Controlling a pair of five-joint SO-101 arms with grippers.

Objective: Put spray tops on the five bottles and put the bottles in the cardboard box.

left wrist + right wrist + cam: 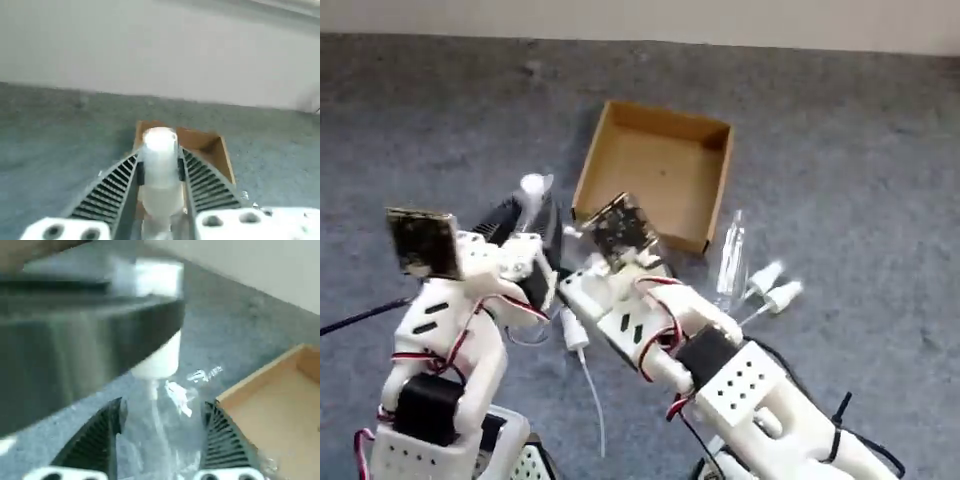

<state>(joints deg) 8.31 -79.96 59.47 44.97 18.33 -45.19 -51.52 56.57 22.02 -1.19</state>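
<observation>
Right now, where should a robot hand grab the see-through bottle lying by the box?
Around the middle of its body, coming straight down from above. The clear bottle lies flat on the carpet beside the cardboard box, so both long sides are free to pinch. Two spray tops crowd its near end, so probably avoid that.

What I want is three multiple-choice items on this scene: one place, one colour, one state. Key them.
1. Relative to the cardboard box, the loose bottle lies: A inside; B beside it on the table; C under it.
2. The spray tops near that bottle are: A white; B red; C black.
3. The left gripper is: A open, empty; B shut on a spray top; C shut on the box.
B, it lies flat outside the box; A, both are white; B, its fingers pinch a top.
</observation>
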